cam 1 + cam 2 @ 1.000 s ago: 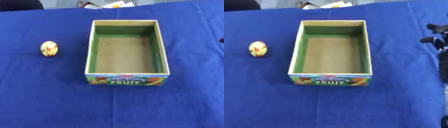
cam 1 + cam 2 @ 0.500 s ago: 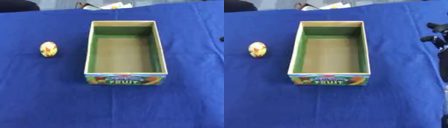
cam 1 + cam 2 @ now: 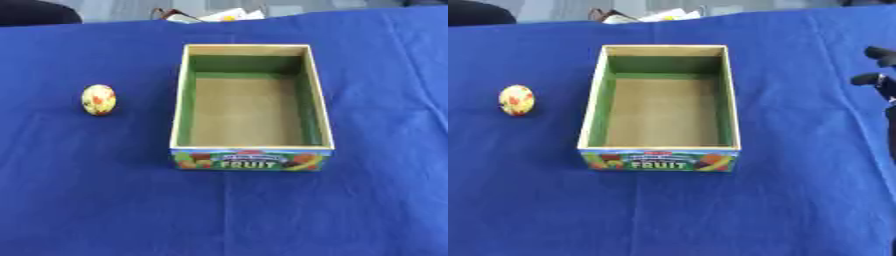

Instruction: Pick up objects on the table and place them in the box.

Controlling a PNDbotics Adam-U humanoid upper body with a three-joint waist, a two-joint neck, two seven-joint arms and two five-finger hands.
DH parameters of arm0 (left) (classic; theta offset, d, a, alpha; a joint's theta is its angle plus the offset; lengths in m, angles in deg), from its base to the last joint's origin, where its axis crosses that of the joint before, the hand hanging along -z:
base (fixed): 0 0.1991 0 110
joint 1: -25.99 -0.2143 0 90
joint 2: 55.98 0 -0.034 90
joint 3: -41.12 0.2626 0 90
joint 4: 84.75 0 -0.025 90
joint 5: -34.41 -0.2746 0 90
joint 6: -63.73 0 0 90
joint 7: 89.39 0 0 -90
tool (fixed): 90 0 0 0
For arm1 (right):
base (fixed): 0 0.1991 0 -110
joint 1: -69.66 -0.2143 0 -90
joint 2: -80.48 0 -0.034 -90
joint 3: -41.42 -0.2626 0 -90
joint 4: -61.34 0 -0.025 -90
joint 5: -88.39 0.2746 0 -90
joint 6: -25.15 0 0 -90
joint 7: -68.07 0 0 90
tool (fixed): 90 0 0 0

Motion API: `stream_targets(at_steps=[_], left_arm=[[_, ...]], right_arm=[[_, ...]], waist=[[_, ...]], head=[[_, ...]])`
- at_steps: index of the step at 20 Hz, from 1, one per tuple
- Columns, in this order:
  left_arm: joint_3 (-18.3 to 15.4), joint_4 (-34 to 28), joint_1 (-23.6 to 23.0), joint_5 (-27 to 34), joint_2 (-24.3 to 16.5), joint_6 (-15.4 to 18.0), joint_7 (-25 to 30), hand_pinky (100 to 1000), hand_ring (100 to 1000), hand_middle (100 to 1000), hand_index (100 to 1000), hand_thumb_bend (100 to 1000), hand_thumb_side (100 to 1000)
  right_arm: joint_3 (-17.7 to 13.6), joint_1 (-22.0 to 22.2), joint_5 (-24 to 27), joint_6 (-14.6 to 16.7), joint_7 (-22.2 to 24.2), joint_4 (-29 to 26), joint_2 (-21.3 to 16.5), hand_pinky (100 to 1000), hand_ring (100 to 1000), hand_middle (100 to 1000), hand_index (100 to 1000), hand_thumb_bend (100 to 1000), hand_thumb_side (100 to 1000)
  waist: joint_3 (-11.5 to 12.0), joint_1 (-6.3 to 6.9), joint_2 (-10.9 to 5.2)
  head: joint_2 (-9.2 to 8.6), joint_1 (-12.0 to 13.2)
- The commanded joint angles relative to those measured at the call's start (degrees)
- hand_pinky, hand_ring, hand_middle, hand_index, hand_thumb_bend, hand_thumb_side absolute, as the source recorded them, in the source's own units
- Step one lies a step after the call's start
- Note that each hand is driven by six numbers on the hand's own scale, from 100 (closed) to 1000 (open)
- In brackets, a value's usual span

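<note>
Box (image 3: pixel 252 161) empty, egg-shaped object (image 3: pixel 99 99) left

Open box (image 3: pixel 251 159), green inner walls, tan floor, "FRUIT" label on near end, sat upright and empty. 1 yellow egg-shaped object (image 3: pixel 98 99) with red blotches lay well left of it.

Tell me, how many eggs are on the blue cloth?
1. The yellow egg with red spots lies on the blue cloth, left of the FRUIT box and apart from it. The box is empty.
</note>
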Motion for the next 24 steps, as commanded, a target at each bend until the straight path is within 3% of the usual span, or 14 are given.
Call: stream_targets(at_steps=[1, 2, 5, 9, 13, 14, 16, 18, 24], left_arm=[[2.6, 1.1, 2.3, -4.5, -2.1, 4.7, 6.7, 612, 716, 733, 963, 100, 1000], [3.4, 1.4, 2.9, -6.2, -1.9, 4.7, 7.1, 612, 725, 739, 973, 146, 1000], [5.0, 2.6, 4.2, -11.2, -1.0, 4.7, 7.0, 606, 738, 747, 987, 395, 1000], [6.4, 4.5, 5.8, -17.2, 0.3, 4.7, 4.5, 612, 750, 760, 999, 408, 1000], [8.4, 4.9, 7.2, -22.5, 1.6, 4.7, 2.7, 628, 777, 795, 1000, 335, 1000], [8.9, 5.1, 7.6, -23.6, 2.0, 4.7, 2.5, 633, 784, 810, 1000, 351, 1000], [9.8, 5.5, 8.5, -25.3, 2.9, 4.7, 2.3, 643, 801, 846, 1000, 485, 1000], [10.7, 6.0, 9.5, -26.6, 3.8, 4.7, 2.6, 647, 802, 848, 1000, 552, 1000], [12.4, 8.5, 13.1, -28.9, 6.7, 4.7, 3.9, 649, 805, 847, 1000, 570, 1000]], right_arm=[[0.2, -0.5, 0.5, -0.1, 0.5, -1.1, -1.5, 540, 755, 508, 854, 100, 1000], [0.2, -0.6, 0.5, -0.1, 0.6, -1.1, -1.4, 540, 755, 508, 854, 100, 1000], [0.3, -0.6, 0.4, -0.4, 0.8, -1.1, -1.3, 540, 756, 507, 855, 100, 1000], [0.5, -0.7, 0.1, -0.7, 1.1, -1.1, -1.1, 540, 756, 507, 856, 100, 1000], [0.6, -0.8, -0.1, -0.9, 1.3, -1.1, -0.9, 541, 757, 506, 856, 100, 1000], [0.7, -0.8, -0.1, -1.0, 1.4, -1.1, -0.9, 541, 757, 506, 856, 100, 1000], [0.7, -0.8, -0.2, -1.1, 1.5, -1.1, -0.8, 541, 757, 506, 856, 100, 1000], [0.8, -0.8, -0.2, -1.1, 1.6, -1.1, -0.8, 541, 757, 506, 856, 100, 1000], [1.0, -0.9, -0.5, -1.4, 1.9, -1.1, -0.6, 542, 758, 506, 857, 100, 1000]], waist=[[-0.1, 0.07, -1.28], [-0.3, 0.1, -1.25], [-0.4, 0.2, -1.17], [-0.5, 0.31, -1.06], [-1.0, 0.4, -1.01], [-1.0, 0.41, -1.02], [-1.2, 0.43, -1.04], [-1.3, 0.43, -1.06], [-1.3, 0.52, -0.91]], head=[[-0.76, 0.6], [-0.92, 0.7], [-1.26, 1.0], [-1.69, 1.3], [-1.95, 1.6], [-1.96, 1.8], [-2.01, 2.0], [-2.04, 2.2], [-2.02, 2.5]])
